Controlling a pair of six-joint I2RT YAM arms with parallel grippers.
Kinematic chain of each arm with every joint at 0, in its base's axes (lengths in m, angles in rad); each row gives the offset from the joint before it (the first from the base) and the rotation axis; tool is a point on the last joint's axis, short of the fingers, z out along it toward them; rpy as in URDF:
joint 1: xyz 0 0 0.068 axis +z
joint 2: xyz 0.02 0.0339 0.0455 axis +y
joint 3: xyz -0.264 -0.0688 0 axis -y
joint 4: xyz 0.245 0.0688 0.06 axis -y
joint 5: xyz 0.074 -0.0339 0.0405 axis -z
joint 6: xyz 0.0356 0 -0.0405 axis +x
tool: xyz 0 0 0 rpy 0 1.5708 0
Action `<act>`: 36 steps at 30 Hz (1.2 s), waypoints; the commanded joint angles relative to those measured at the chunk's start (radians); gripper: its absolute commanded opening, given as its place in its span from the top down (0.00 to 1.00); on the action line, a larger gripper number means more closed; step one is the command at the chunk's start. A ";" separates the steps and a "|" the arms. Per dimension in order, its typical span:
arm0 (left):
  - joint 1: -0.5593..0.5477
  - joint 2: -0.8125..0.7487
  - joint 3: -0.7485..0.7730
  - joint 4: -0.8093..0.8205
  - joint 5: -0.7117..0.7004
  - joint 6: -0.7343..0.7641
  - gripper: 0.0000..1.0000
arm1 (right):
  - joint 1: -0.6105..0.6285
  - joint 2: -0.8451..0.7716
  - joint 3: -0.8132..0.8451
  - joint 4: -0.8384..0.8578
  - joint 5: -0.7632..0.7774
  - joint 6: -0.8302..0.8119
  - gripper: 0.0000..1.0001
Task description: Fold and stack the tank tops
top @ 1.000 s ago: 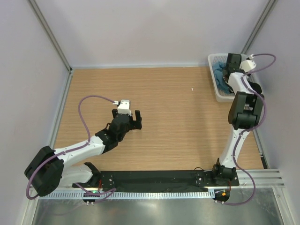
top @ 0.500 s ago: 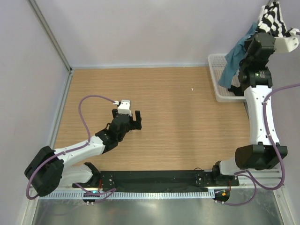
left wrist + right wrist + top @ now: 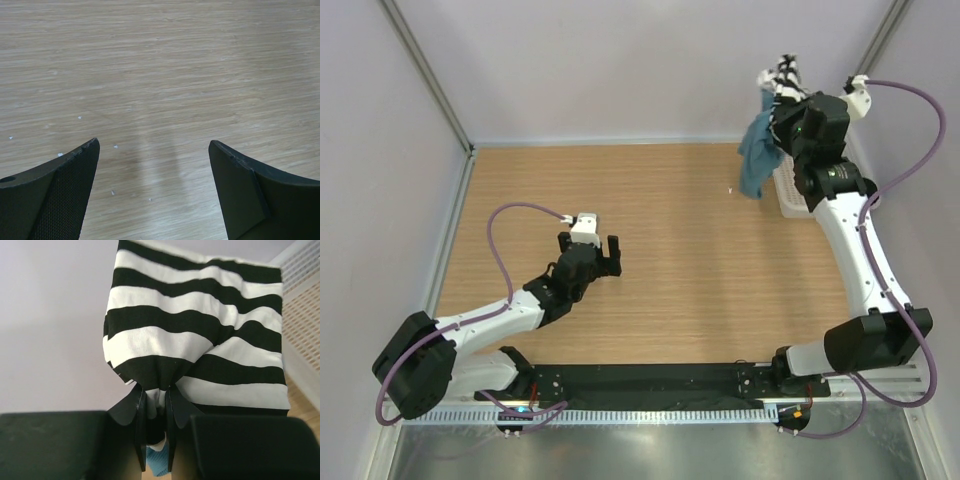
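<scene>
My right gripper (image 3: 788,100) is raised high at the back right, shut on a bunch of cloth. The black and white striped tank top (image 3: 200,340) is pinched between its fingers (image 3: 137,412) and fills the right wrist view; it shows as a small bundle (image 3: 782,75) from above. The teal-blue tank top (image 3: 756,155) hangs below the same grip, and a bit of it (image 3: 157,465) shows between the fingers. My left gripper (image 3: 603,245) hovers low over the bare wooden table (image 3: 670,250), left of centre, open with nothing between its fingers (image 3: 70,185).
A white plastic mesh basket (image 3: 790,195) stands at the back right edge, partly hidden by my right arm; its wall (image 3: 305,300) shows at the right of the right wrist view. Small white specks (image 3: 80,118) lie on the wood.
The right arm lifted both tank tops out of the basket, high up, then swung them left and lower over the table's back right. The left arm has not moved.
</scene>
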 commanded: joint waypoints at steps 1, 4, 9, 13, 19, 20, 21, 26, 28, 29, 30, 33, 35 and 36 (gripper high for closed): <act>-0.005 -0.022 0.020 0.016 -0.036 0.010 0.10 | 0.016 -0.122 -0.010 0.086 -0.041 -0.020 0.99; -0.005 -0.033 0.012 0.022 -0.028 0.012 0.09 | 0.017 -0.125 -0.003 0.075 -0.101 -0.043 0.99; -0.005 -0.042 0.004 0.036 -0.010 0.018 0.08 | -0.006 -0.099 0.013 0.042 0.015 -0.086 0.99; -0.006 -0.053 0.000 0.033 -0.011 0.018 0.08 | -0.064 -0.049 0.011 0.045 0.012 -0.084 0.79; -0.005 -0.058 -0.003 0.035 -0.011 0.016 0.07 | -0.199 0.095 -0.006 0.019 0.018 -0.032 0.54; -0.005 -0.056 -0.003 0.035 -0.010 0.016 0.08 | -0.205 0.121 0.002 -0.001 -0.006 -0.043 0.16; -0.005 -0.056 -0.002 0.035 -0.005 0.016 0.07 | -0.205 0.141 0.016 -0.035 -0.011 -0.051 0.12; -0.005 -0.058 -0.002 0.032 -0.008 0.018 0.07 | -0.193 0.079 -0.145 -0.017 -0.017 -0.043 0.12; -0.005 -0.064 -0.003 0.030 -0.013 0.018 0.07 | -0.172 0.025 -0.225 -0.007 0.018 -0.066 0.12; -0.005 -0.067 -0.006 0.033 -0.010 0.018 0.07 | -0.165 0.010 -0.242 -0.017 0.058 -0.081 0.12; -0.006 -0.068 -0.006 0.035 -0.011 0.018 0.07 | -0.161 0.000 -0.256 -0.029 0.079 -0.090 0.12; -0.006 -0.064 -0.005 0.036 -0.007 0.018 0.07 | -0.152 -0.055 -0.328 -0.032 0.118 -0.120 0.11; -0.006 -0.059 -0.003 0.036 -0.005 0.018 0.07 | -0.152 -0.069 -0.371 -0.015 0.124 -0.126 0.11; -0.005 -0.059 -0.002 0.036 -0.006 0.018 0.07 | -0.152 -0.064 -0.374 -0.015 0.133 -0.124 0.12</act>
